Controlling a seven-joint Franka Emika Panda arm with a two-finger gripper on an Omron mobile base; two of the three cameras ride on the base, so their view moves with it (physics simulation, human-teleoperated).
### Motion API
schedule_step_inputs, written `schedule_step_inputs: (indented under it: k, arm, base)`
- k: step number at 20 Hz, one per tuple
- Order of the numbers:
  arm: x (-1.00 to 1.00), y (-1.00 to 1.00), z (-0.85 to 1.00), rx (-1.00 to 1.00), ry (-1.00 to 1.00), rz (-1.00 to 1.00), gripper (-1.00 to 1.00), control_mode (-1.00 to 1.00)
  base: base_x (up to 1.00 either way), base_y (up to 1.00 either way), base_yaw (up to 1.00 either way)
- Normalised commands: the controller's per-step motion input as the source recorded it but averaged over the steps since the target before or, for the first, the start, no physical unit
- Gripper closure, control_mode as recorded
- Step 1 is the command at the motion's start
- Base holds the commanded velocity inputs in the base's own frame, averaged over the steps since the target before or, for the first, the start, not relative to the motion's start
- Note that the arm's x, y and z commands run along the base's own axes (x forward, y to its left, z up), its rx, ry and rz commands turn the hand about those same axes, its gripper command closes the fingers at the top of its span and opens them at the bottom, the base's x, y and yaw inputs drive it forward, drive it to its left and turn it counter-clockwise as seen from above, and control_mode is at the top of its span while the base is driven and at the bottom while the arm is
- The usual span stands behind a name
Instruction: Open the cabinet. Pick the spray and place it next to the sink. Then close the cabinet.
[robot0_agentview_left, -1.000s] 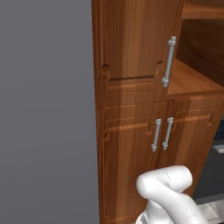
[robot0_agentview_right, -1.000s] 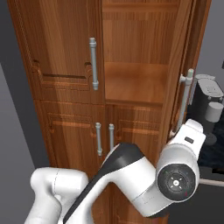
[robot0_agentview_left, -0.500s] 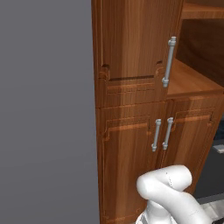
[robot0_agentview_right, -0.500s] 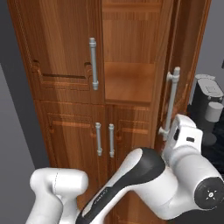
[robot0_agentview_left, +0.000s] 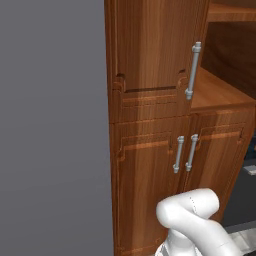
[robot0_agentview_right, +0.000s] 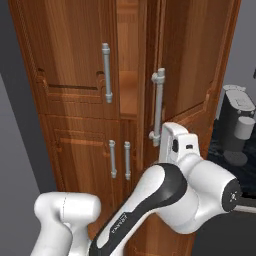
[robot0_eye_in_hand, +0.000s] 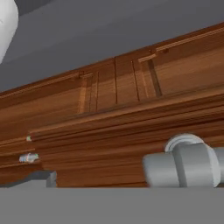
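The cabinet is tall reddish-brown wood. Its left door is flat shut with a long silver handle. The right door stands about half open, leaving a wide gap onto a bare shelf. My gripper sits open against the lower end of that door's handle, not closed on it. Close up in the hand view, that handle's end lies against the door panel. The spray is out of view.
Lower doors with short silver handles sit under the cabinet. A grey wall runs along the left. A grey coffee machine stands on a dark counter to the right. My white arm crosses in front of the lower doors.
The right door has swung from wide open leftward to about half open. My hand has followed its handle to the left.
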Motion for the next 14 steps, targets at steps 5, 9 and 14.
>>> schedule_step_inputs:
  k: [5, 9, 14]
  arm:
    - [0.44, 0.94, 0.0, -0.06, 0.0, 0.15, -1.0, -1.0]
    - [0.79, 0.83, -0.06, -0.12, 0.0, -0.02, -1.0, -1.0]
    - [0.94, 0.67, 0.0, -0.14, 0.0, -0.15, -1.0, -1.0]
  base:
    - [0.0, 0.0, 0.0]
    - [0.0, 0.0, 0.0]
    - [0.0, 0.0, 0.0]
